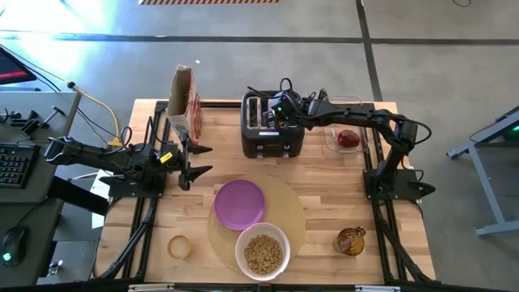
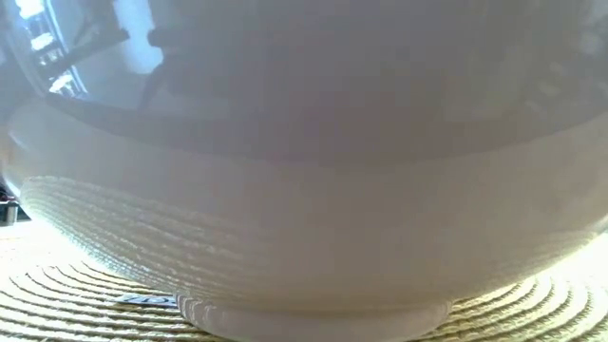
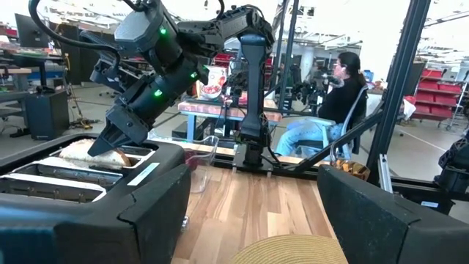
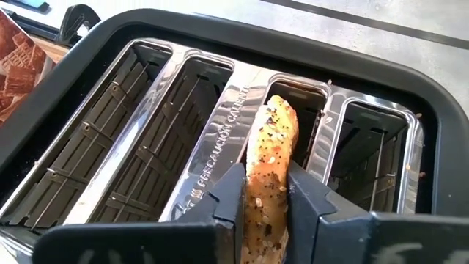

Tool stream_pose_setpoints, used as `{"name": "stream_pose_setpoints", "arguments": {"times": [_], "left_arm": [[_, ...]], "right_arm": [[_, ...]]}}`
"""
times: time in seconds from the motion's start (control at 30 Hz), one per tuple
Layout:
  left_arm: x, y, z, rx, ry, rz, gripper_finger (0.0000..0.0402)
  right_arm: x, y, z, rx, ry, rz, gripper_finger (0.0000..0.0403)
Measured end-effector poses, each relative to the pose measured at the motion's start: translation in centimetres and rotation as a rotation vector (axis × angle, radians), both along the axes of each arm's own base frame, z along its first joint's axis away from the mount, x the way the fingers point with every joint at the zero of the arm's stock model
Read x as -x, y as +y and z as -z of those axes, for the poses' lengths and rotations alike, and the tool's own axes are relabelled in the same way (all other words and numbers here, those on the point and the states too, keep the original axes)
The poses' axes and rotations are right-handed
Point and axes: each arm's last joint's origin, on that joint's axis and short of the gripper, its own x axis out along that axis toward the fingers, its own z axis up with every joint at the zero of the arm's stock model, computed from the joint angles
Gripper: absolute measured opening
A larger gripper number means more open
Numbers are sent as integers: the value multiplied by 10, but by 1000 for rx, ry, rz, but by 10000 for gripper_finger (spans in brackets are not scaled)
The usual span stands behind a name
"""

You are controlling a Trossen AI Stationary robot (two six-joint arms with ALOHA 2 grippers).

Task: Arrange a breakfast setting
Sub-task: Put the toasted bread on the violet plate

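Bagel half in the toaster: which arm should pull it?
Right. The right gripper is already shut on the bagel half over the toaster; the left gripper is open beside the cereal box.

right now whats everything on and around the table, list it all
toaster: one, black with four slots, far middle of table
bagel: one seeded half, upright in a toaster slot, held
cereal box: one, red and brown, far left, upright
round mat: one, tan, near middle
plate: one, purple, on the mat
bowl: one, white, on the mat, holding tan cereal
amber cup: one, near right
clear container: one, right of toaster, red fruit inside
small tan round item: one, near left
person: one, seated beyond the table
left gripper: open, beside the cereal box
right gripper: shut on the bagel over the toaster
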Motion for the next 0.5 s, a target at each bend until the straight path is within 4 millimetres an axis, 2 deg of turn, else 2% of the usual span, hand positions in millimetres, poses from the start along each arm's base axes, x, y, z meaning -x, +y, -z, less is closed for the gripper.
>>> {"name": "stream_pose_setpoints", "arguments": {"times": [0.2,0.5], "left_arm": [[0,0,0,0,0,0,287],[0,0,0,0,0,0,287]], "right_arm": [[0,0,-6,6,5,3,46],[-1,3,-35,41,25,19,45]]}}
